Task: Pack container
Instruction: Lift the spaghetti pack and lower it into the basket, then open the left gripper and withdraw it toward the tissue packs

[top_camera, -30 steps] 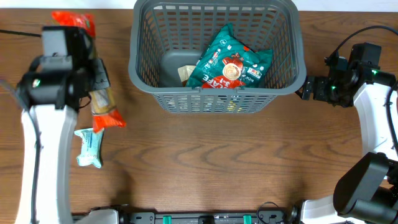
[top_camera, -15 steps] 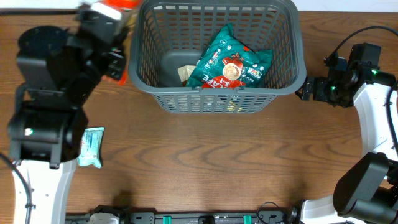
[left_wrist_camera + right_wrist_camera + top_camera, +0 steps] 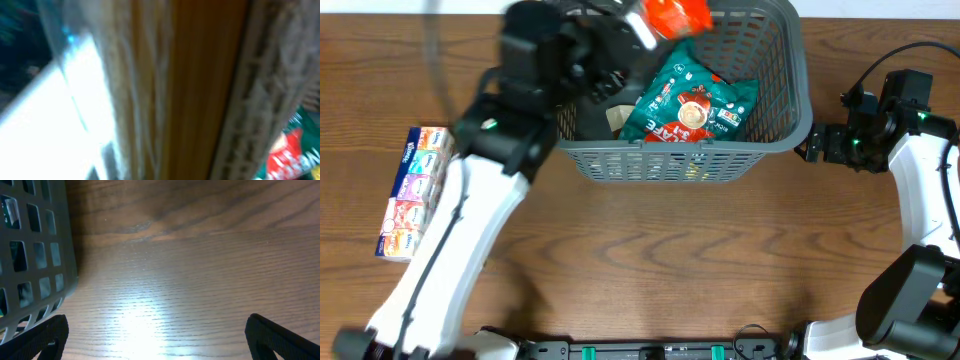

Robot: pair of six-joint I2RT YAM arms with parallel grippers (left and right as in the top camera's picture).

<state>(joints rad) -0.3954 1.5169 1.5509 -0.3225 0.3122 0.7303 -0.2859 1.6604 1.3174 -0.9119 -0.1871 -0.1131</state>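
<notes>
The dark grey slotted container (image 3: 670,162) stands at the back centre of the table. A green coffee packet (image 3: 692,100) lies inside it, with a small tan item (image 3: 618,118) beside it. My left gripper (image 3: 638,32) is over the container's back left part, shut on a clear packet with orange ends (image 3: 668,14). That packet (image 3: 190,90) fills the blurred left wrist view, with the green packet (image 3: 295,150) below it. My right gripper (image 3: 810,143) is open and empty beside the container's right wall (image 3: 35,255), low over the wood (image 3: 157,340).
A multi-coloured pack of tissues (image 3: 415,190) lies on the table at the left. My left arm (image 3: 470,230) stretches diagonally from the front left to the container. Bare wood lies in front of the container.
My left arm has swung right from the table's left side to over the container, carrying the orange-ended packet. The tissue pack is now uncovered; the small teal packet is hidden. The right arm is still.
</notes>
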